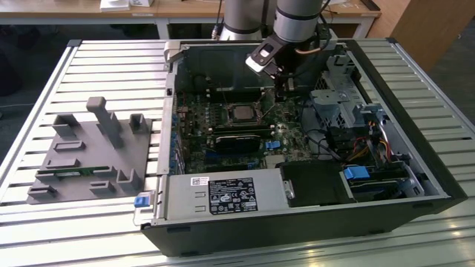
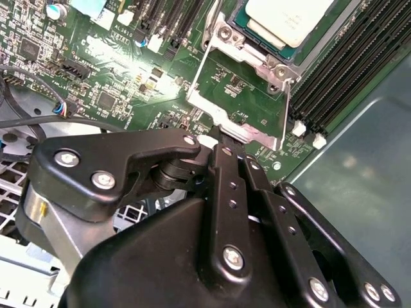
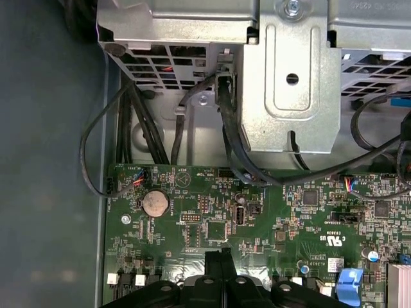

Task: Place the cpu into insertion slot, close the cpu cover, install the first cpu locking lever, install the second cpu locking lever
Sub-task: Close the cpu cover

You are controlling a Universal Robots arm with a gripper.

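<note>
Exterior view: drive cage (image 1: 335, 103), cables (image 1: 321, 139) near hand (image 1: 281, 89)

Exterior view: high up, off the slatted table (image 1: 97, 61), angled down into the open computer case (image 1: 297, 225); whole case in frame, arm at its far edge. Second wrist view: close in, looks past the gripper (image 2: 221, 144) across the motherboard (image 2: 109, 70) toward the cpu (image 2: 289, 19). First wrist view: equally close, faces the opposite way, over the board's edge to the metal drive cage (image 3: 289, 83). All three share the motherboard.
</note>
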